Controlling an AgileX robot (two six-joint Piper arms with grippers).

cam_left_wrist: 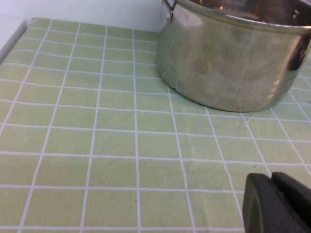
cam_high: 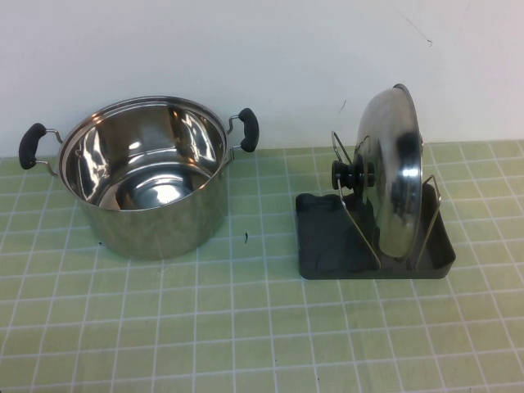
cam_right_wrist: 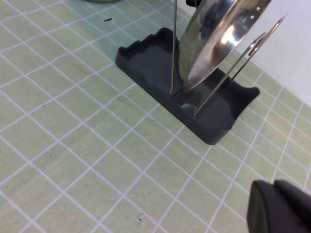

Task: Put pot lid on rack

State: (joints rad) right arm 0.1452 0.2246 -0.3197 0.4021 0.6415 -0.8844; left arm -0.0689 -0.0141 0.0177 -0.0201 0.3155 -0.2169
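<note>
The shiny pot lid (cam_high: 395,176) stands on edge in the rack (cam_high: 372,246), between the two wire loops, its black knob (cam_high: 352,174) facing the pot. In the right wrist view the lid (cam_right_wrist: 218,34) rests in the dark grey tray (cam_right_wrist: 155,63). My left gripper (cam_left_wrist: 273,204) is shut and empty, low over the mat near the pot. My right gripper (cam_right_wrist: 277,206) is shut and empty, over the mat apart from the rack. Neither gripper shows in the high view.
A deep steel pot (cam_high: 143,176) with two black handles stands open at the left, also in the left wrist view (cam_left_wrist: 233,58). A green tiled mat (cam_high: 246,327) covers the table. A white wall runs behind.
</note>
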